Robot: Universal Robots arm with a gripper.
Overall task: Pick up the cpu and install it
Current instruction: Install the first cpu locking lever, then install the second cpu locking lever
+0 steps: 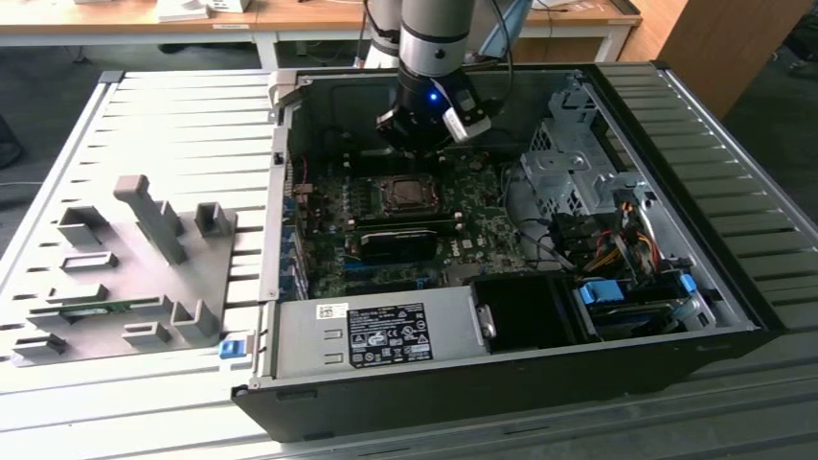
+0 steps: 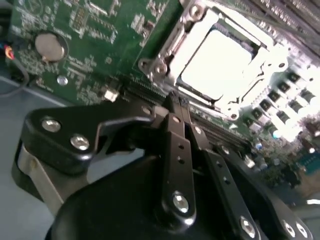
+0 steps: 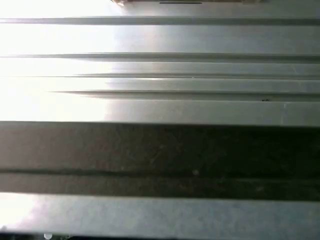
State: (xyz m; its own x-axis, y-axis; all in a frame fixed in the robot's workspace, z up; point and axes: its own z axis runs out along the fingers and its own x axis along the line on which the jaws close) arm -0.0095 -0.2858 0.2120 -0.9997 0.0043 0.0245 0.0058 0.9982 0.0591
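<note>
One arm reaches down from the far side into one open computer case (image 1: 715, 278) lying on the slatted metal surface (image 1: 179, 125). Its claw (image 1: 412, 144) hangs inside the case, just above the green motherboard (image 1: 383, 249) and beside the far edge of the socket (image 1: 406, 195). In the second wrist view the claw (image 2: 176, 107) points at the board with its two black fingers (image 2: 176, 145) pressed together and nothing between them.

One cpu (image 2: 216, 62) sits in the socket's metal frame (image 2: 167, 60), its silver top glaring bright (the exterior view shows the same socket as a dark square with a metal rim). One round coin battery (image 2: 50, 46) sits on the board well apart from the socket.

On the exterior view's left, one grey fixture tray (image 1: 115, 278) rests on the surface, carrying several upright blocks; one small blue piece (image 1: 233, 347) lies just beside its near corner.
</note>
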